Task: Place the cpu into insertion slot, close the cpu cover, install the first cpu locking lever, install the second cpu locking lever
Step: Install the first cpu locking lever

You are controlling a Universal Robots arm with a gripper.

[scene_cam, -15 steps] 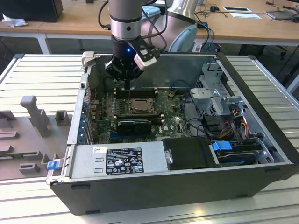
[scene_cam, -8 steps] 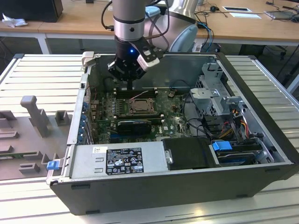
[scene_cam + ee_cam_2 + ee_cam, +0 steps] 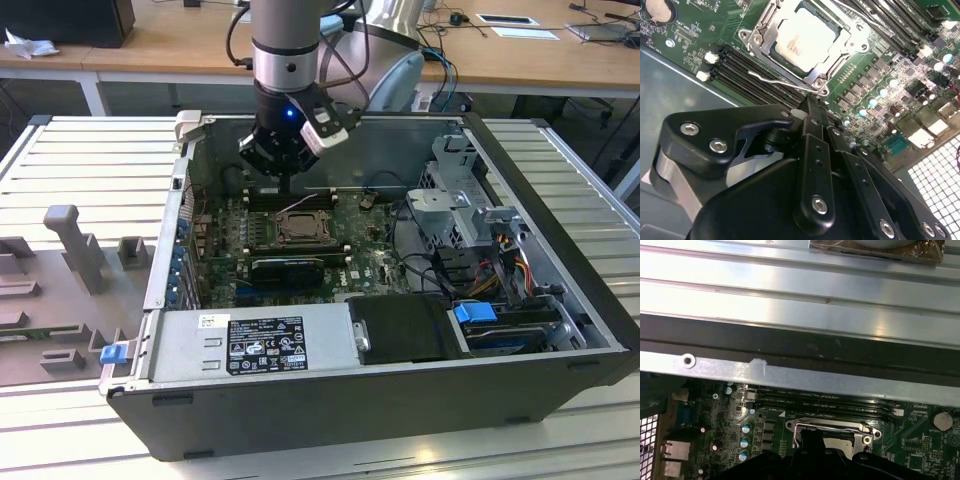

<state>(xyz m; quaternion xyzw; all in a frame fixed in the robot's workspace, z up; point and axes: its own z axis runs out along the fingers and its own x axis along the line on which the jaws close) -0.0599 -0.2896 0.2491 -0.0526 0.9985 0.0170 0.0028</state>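
Note:
In the second wrist view the pale silvery cpu (image 3: 802, 37) lies flat in the insertion slot (image 3: 300, 228) on the green motherboard. The grey metal cpu cover (image 3: 760, 32) lies down around it, framing its top. A thin wire locking lever (image 3: 775, 80) runs along the socket edge nearest my fingers. My gripper (image 3: 812, 106) hangs just above and beside that edge, shut with nothing in it. In the exterior view the gripper (image 3: 290, 192) points down into the open computer case, just behind the socket. The first wrist view has the socket (image 3: 832, 430) right by the gripper (image 3: 812, 437).
Long black memory slots (image 3: 750, 75) flank the socket. The power supply (image 3: 260, 345) fills the case's front, with a drive cage (image 3: 470, 210) and cables on the exterior view's right. A grey fixture (image 3: 75, 250) stands outside the case on the exterior view's left.

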